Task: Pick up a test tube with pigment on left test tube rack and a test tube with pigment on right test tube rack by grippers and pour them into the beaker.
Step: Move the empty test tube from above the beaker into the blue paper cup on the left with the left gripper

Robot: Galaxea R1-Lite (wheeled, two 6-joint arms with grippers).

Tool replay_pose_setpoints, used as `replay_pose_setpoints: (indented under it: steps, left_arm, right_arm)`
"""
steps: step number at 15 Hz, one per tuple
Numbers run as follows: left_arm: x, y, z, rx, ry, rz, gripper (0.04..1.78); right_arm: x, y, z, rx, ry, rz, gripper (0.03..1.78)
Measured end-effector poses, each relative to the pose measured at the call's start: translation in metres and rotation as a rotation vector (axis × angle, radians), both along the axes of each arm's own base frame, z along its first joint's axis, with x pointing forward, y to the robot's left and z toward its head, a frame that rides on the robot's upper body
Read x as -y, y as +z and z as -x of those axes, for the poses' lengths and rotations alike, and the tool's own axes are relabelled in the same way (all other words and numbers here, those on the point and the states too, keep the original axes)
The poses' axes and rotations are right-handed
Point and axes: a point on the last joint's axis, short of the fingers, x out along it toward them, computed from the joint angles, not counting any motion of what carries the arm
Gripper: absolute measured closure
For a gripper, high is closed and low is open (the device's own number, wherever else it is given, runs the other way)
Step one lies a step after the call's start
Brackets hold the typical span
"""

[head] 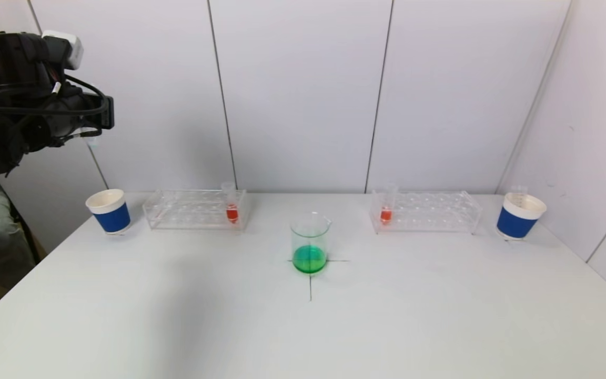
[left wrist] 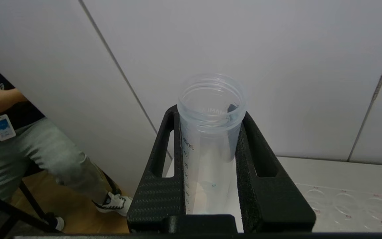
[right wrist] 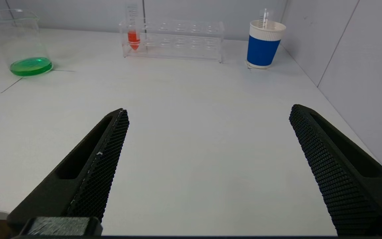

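The left hand (left wrist: 211, 159) is raised high at the left edge of the white surface (head: 303, 326), above the blue-and-white paper cup (head: 109, 211) standing there. Its two black fingers (left wrist: 164, 172) are clamped on an empty clear plastic test tube (left wrist: 211, 132) with printed volume marks, held upright with its open mouth upward. In the left wrist view part of the left clear plastic test tube rack (left wrist: 343, 205) shows below and beside the hand.

The right hand (right wrist: 207, 139) is held well above the near right part of the surface, its black textured fingers (right wrist: 101, 166) spread wide with nothing between them.

The clear glass beaker (head: 310, 243) stands at the centre on a marked cross, holding a shallow layer of green liquid. The left rack (head: 196, 209) carries one tube of red pigment (head: 231, 208) at its inner end; the right clear rack (head: 425, 211) carries another red-pigment tube (head: 386, 209) at its inner end. A second blue-and-white paper cup (head: 519, 216) stands at the far right with a clear tube inside it.
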Motion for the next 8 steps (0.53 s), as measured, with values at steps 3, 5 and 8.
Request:
replay_pose_setpoints:
  steps: [3,5,8]
  left_arm:
    - [-0.017,-0.015,0.004,-0.010,0.050,0.032,1.37]
    - [-0.029,-0.025,0.006,-0.011,0.082,0.043,1.37]
    - [-0.042,-0.042,0.004,-0.012,0.119,0.068,1.37]
  right_arm:
    - [0.000,0.000,0.000,0.000,0.000,0.000,0.05]
    - [0.000,0.000,0.000,0.000,0.000,0.000,0.05]
    - [0.000,0.000,0.000,0.000,0.000,0.000,0.05]
